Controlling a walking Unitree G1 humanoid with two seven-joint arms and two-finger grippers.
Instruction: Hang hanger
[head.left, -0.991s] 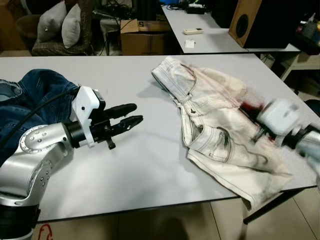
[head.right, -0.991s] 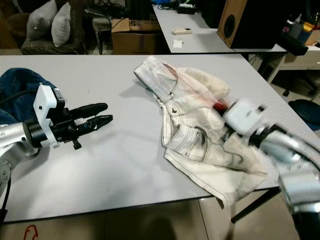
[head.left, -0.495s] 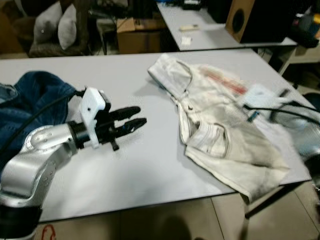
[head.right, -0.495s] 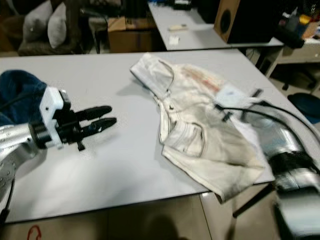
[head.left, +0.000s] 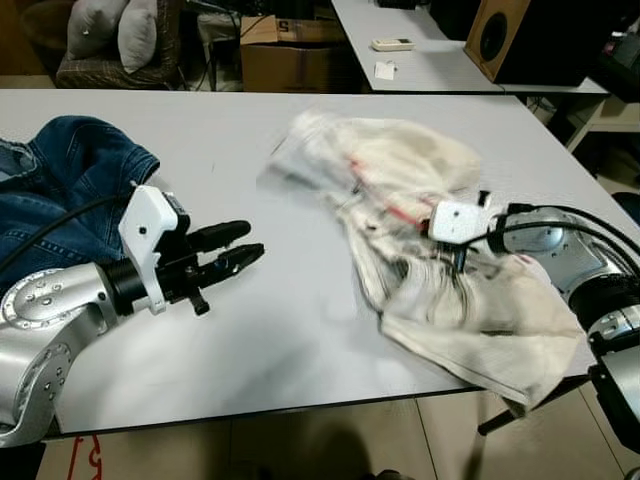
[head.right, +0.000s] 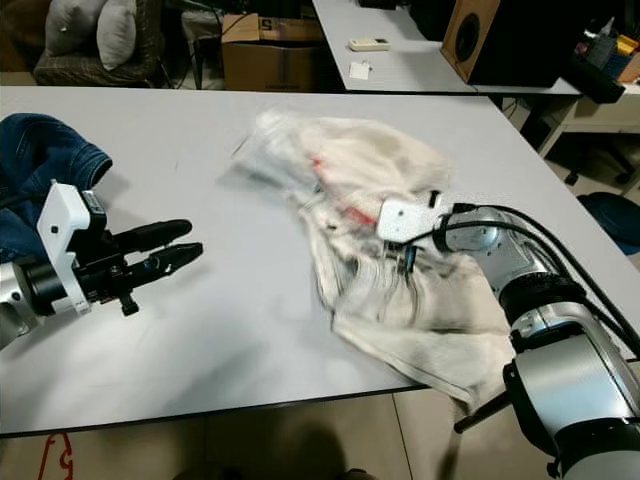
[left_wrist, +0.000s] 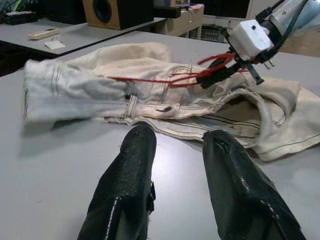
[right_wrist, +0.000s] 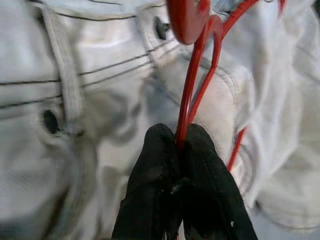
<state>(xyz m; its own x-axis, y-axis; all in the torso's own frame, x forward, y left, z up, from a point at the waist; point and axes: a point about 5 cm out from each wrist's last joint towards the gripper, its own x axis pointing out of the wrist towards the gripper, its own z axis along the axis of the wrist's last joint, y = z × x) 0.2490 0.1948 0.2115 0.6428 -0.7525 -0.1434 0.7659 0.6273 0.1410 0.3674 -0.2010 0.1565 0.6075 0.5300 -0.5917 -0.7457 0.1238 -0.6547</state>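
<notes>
The right gripper (right_wrist: 181, 150) has its black fingers pinched tight on the thin red hanger (right_wrist: 192, 95), which lies on the crumpled white jeans (head.left: 480, 320) at the grey table's (head.left: 280, 340) right side. Well apart, the left gripper (head.left: 240, 250) hovers over bare tabletop, fingers slightly parted and holding nothing. A blue denim jacket (head.left: 70, 185) lies behind it, with a cardboard box (head.left: 285, 55) beyond the table.

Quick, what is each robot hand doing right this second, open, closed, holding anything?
Left hand: open, holding nothing, hovering over the table.
Right hand: closed on the red hanger, which is tangled in the white pants.
</notes>
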